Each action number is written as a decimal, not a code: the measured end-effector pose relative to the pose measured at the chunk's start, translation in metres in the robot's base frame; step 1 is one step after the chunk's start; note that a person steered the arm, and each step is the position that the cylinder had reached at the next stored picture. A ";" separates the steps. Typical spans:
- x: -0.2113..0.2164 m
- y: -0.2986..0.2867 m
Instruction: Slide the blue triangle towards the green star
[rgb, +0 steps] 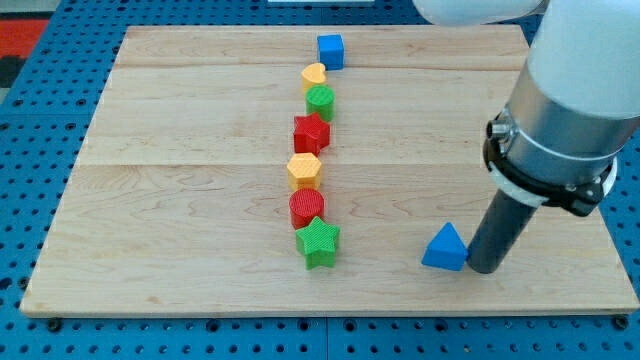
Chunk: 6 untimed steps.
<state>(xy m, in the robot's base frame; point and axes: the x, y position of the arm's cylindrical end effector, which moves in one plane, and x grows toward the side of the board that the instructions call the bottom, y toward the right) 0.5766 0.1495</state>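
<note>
The blue triangle (445, 247) lies on the wooden board near the view's bottom right. My tip (483, 268) stands right against its right side. The green star (318, 242) sits to the triangle's left, at the bottom end of a column of blocks near the board's middle. A wide stretch of bare board lies between the triangle and the star.
Above the green star the column runs up: red cylinder (307, 207), yellow hexagon (304, 169), red star (311, 132), green cylinder (320, 101), yellow heart (314, 76), blue cube (331, 50). The board's bottom edge (330, 307) is close below the triangle.
</note>
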 end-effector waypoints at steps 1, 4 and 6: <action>0.009 -0.017; -0.009 0.012; -0.007 -0.035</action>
